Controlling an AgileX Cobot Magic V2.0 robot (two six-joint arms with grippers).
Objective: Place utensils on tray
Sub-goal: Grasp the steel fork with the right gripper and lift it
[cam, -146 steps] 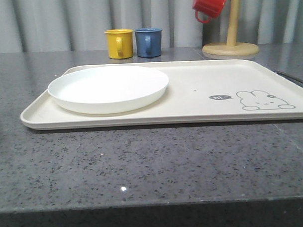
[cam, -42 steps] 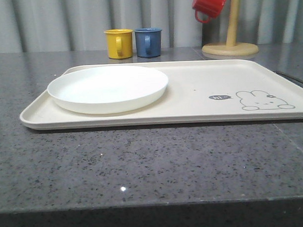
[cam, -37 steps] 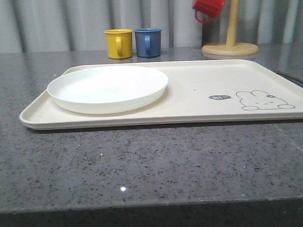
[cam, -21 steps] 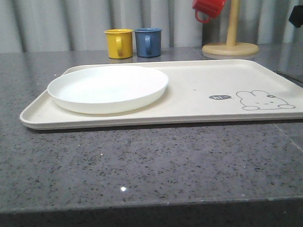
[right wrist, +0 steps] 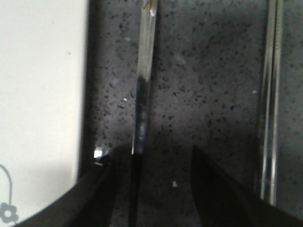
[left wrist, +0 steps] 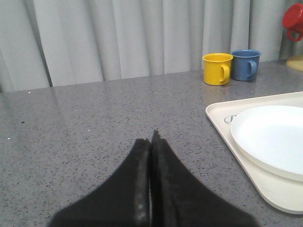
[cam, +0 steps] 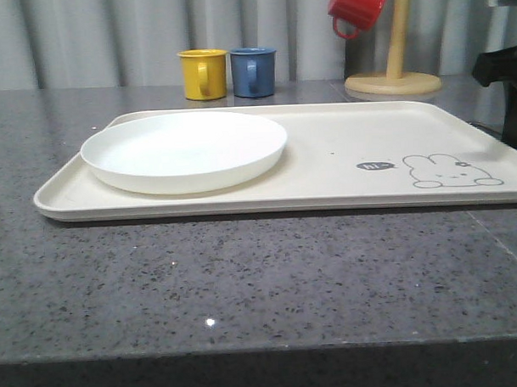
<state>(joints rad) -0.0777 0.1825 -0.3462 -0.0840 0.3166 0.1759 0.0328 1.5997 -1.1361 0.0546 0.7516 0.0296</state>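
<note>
Cream tray (cam: 326,170) flat on the grey speckled worktop (cam: 244,279), white plate (cam: 184,150) resting on its left half. Right pincer (right wrist: 151,189) spread wide above the worktop just beside the tray's edge, straddling a slim silver utensil handle (right wrist: 144,80) (fork or spoon, cannot tell), nothing gripped. Flat chopsticks (right wrist: 271,94) lying near, apart from the handle. Left pincer (left wrist: 150,156) closed tight, empty, over bare worktop beside the tray.

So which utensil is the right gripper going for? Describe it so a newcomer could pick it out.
Start at the cream tray and step off its edge onto the grey counter. The first thin silver handle lying alongside that edge is it, between the open fingers of the right gripper. The other metal strips lie farther from the tray.
</note>
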